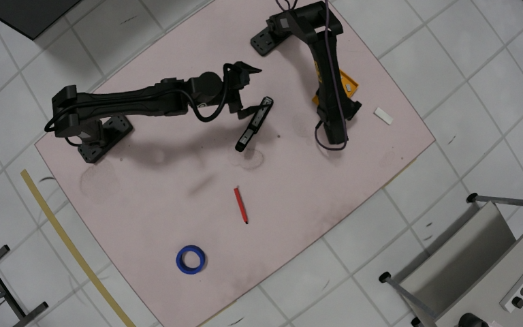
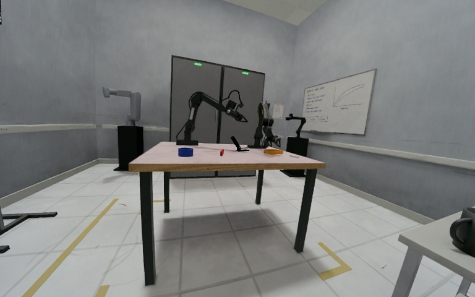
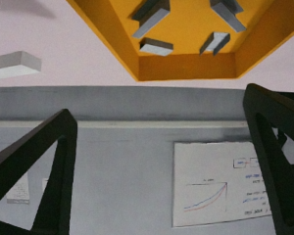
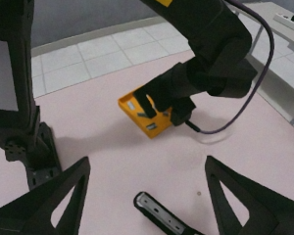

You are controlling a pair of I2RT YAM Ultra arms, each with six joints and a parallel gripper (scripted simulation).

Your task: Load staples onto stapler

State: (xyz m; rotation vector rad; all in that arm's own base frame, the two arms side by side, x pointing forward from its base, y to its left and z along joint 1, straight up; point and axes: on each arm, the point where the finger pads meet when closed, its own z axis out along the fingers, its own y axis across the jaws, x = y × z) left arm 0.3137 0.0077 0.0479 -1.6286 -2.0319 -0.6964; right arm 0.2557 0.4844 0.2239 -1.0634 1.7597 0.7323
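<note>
The orange tray (image 1: 351, 79) (image 2: 273, 151) (image 3: 186, 68) (image 4: 135, 119) holds several grey staple sticks; one stick (image 3: 157, 47) lies near its wall in the left wrist view. My left gripper (image 3: 153, 105) (image 4: 154, 94) is open and empty, above the tray; its arm hides much of the tray in the top view. The black stapler (image 1: 256, 120) (image 2: 243, 150) (image 4: 159, 212) stands open on the table, its upper arm tilted up. Its rail shows no clear stick. My right gripper (image 1: 261, 88) (image 4: 148, 162) is open and empty, high over the area beside the stapler.
A white block (image 1: 383, 115) (image 3: 15, 65) lies right of the tray in the top view. A red marker (image 1: 240, 205) (image 2: 221, 152) and a blue tape ring (image 1: 180, 259) (image 2: 185, 151) lie farther toward the front. The table (image 1: 297, 210) ends a little beyond the white block.
</note>
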